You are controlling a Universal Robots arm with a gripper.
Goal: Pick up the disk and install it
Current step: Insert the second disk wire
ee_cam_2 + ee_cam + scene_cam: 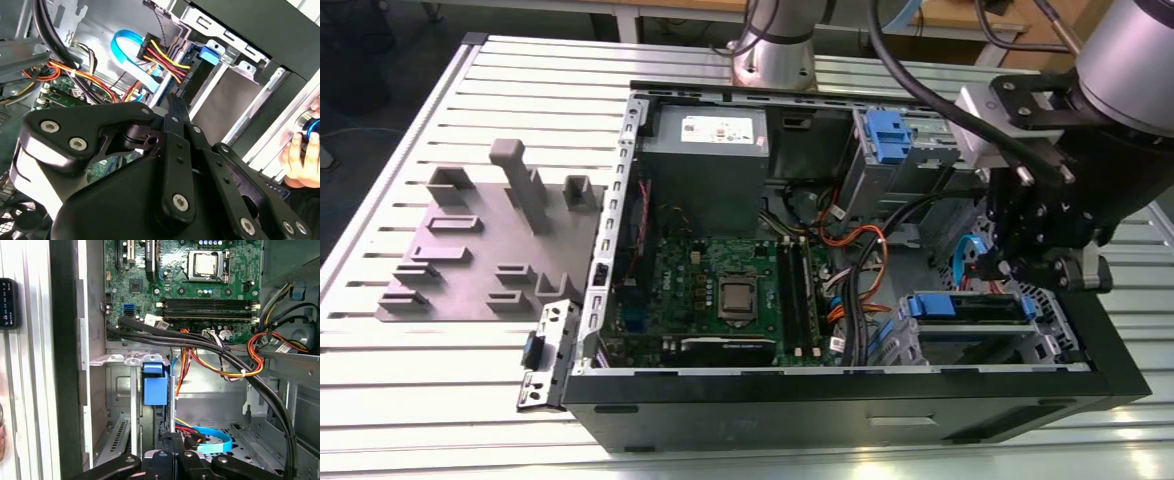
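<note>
At the left of the exterior view a grey fixture plate (467, 255) with upright blocks lies on the slatted table (400, 400), and beside it stands the open computer case (854, 400) with its green motherboard (720, 290) at centre. Orange and black cables (854, 260) run between the board and the drive bay at lower right, where the disk (970, 307) sits, its blue rail showing. Just above it hangs the gripper (1023, 272); its fingers are closed.
</note>
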